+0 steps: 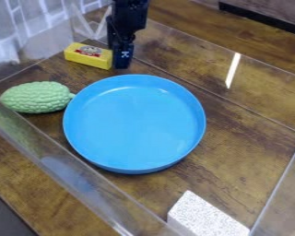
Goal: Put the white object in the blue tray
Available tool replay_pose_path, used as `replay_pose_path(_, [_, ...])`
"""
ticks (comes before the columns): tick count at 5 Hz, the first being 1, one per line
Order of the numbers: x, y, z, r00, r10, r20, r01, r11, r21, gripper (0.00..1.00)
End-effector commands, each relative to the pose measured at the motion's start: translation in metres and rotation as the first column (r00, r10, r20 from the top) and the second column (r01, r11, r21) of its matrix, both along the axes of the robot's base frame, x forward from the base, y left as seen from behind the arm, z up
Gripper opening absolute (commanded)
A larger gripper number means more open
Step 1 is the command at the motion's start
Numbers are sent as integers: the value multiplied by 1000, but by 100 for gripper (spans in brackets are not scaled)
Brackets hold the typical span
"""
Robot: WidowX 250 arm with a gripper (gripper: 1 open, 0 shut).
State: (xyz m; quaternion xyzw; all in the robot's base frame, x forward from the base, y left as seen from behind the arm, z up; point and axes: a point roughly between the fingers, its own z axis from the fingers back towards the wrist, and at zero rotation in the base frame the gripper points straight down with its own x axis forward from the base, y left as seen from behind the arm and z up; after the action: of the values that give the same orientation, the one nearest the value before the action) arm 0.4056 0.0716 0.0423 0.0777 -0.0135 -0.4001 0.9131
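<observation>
The white object (209, 217), a small speckled block, lies at the bottom edge of the view, near the table's front and apart from the tray. The blue tray (134, 124), a big round dish with a shallow rim, sits mid-table with nothing in it. My black gripper (122, 65) points down just behind the tray's far rim, next to the yellow box, far from the white block. Its jaws look closed and I see nothing between them.
A yellow box (88, 53) lies at the back left, just left of the gripper. A green bumpy object (37, 97) rests left of the tray. Clear plastic walls (40, 147) border the wooden table on the left and front.
</observation>
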Motion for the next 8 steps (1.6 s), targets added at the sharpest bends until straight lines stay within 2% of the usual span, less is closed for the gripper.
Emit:
replay_pose_path(1, [15,-9,20,997,-20,76,20,1000,5,100])
replay_pose_path(3, [23,10,26,995,-60,84,61,998,-10,100])
replay_pose_path(5, [30,15,42,993,-79,92,81,997,-19,100])
replay_pose_path(7, [16,14,37,983,-162,82,167,985,-53,100])
replay_pose_path(8, [15,23,37,978,-189,85,194,979,-63,100])
